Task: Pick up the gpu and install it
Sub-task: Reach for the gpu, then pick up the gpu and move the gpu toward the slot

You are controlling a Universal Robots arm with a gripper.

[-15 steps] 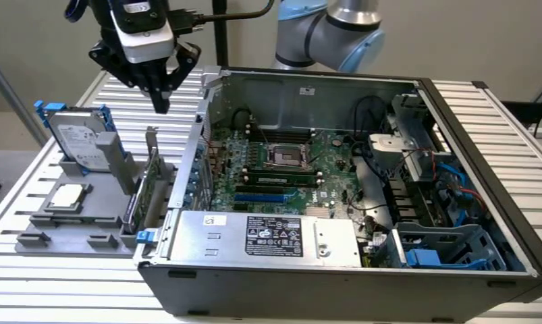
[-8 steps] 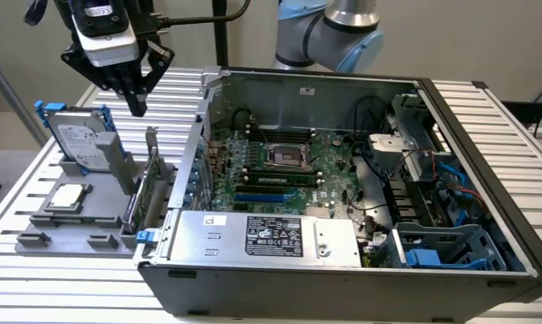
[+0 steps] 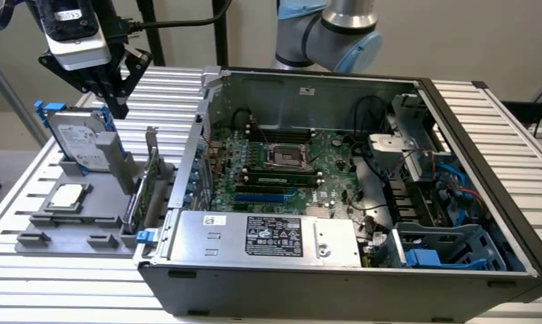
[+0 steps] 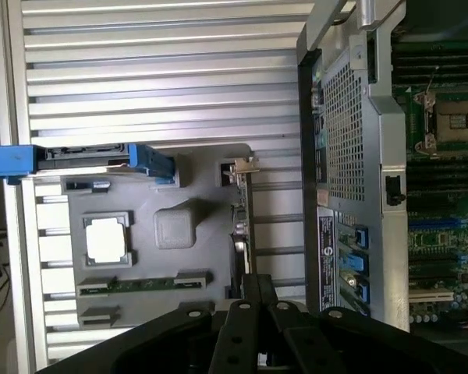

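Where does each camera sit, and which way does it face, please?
Exterior view: off the arm, raised, looking down at the open grey metal computer case on the slatted aluminium table; the arm's grey-and-blue joint and black gripper show.
Wrist view: on the wrist, facing straight down at the grey plastic parts tray; the shut gripper's black fingers show.
Shared: case, tray, the thin green-and-black gpu standing on edge, the silver hard drive with blue rails.

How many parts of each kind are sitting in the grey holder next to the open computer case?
hard drive: 1
CPU chip: 1
gpu: 1
memory stick: 1
Total: 4
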